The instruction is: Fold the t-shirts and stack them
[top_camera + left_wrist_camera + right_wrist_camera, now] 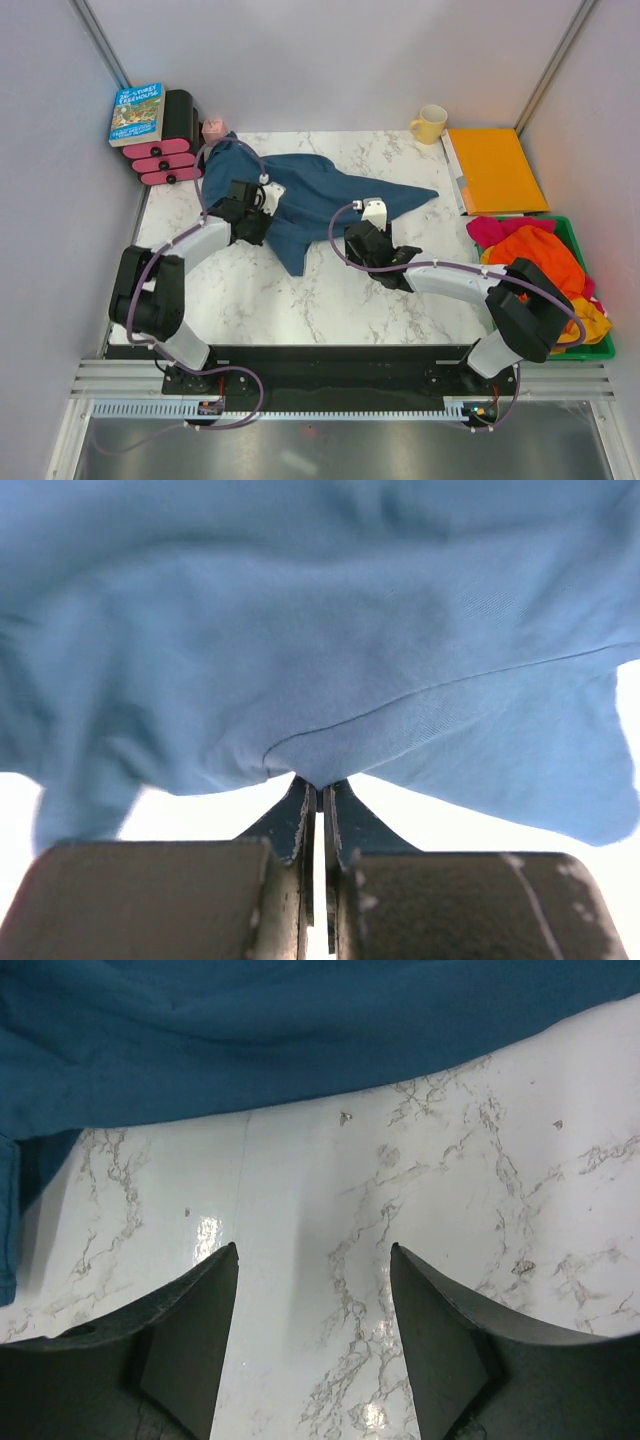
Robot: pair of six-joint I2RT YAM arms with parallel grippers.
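Note:
A dusty teal-blue t-shirt (310, 195) lies crumpled across the back half of the marble table. My left gripper (262, 218) sits at the shirt's left part. In the left wrist view that gripper (320, 785) is shut on a pinched fold of the blue cloth (330, 630). My right gripper (355, 233) hovers just in front of the shirt's near edge. It is open (312, 1248) over bare marble, with the cloth (250, 1030) a short way beyond its tips. Orange (535, 255), magenta (495, 228) and yellow (590, 320) t-shirts are heaped in the bin at the right.
A green bin (590, 348) stands at the right edge. Behind it lies a flat orange folder (495, 170), with a yellow mug (430, 123) beside it. At the back left are a book (137, 113), stacked pink-and-black items (165, 155) and a small pink object (214, 127).

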